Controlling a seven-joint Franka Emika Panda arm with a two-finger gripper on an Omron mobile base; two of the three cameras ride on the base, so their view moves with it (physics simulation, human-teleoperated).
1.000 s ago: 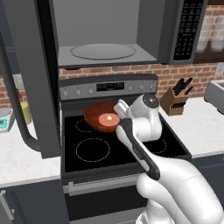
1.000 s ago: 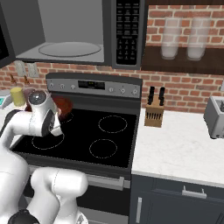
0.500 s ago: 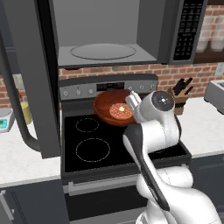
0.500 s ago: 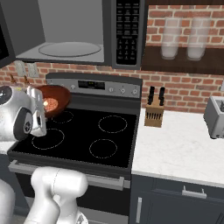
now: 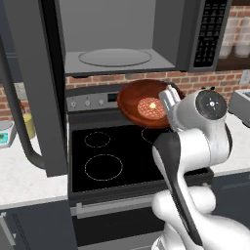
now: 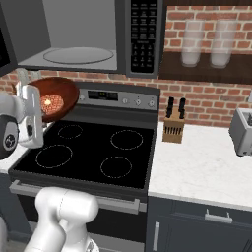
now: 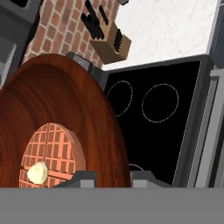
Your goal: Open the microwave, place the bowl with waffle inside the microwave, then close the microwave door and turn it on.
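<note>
My gripper (image 5: 167,100) is shut on the rim of the reddish-brown bowl (image 5: 132,100) and holds it in the air above the stove, tilted, just below the microwave's (image 5: 114,44) open cavity. The waffle (image 5: 150,107) lies inside the bowl with its pale dab at the centre. The glass turntable (image 5: 114,57) shows in the light grey interior. The microwave door (image 5: 49,83) stands swung open at the left. In the hand view the bowl (image 7: 65,109) and waffle (image 7: 50,155) are close, with the rim between my gripper (image 7: 113,178) tips. From the right, the bowl (image 6: 66,91) hangs left of the stove.
The black stove top (image 5: 112,156) lies under the bowl, its control panel (image 6: 118,98) behind. A knife block (image 6: 173,125) and a toaster (image 6: 243,130) stand on the white counter (image 6: 202,167) to the right. A yellow canister (image 5: 29,124) stands left of the door.
The arm has risen and carried the bowl with the waffle up off the back of the stove towards the microwave opening. The bowl has tilted.
</note>
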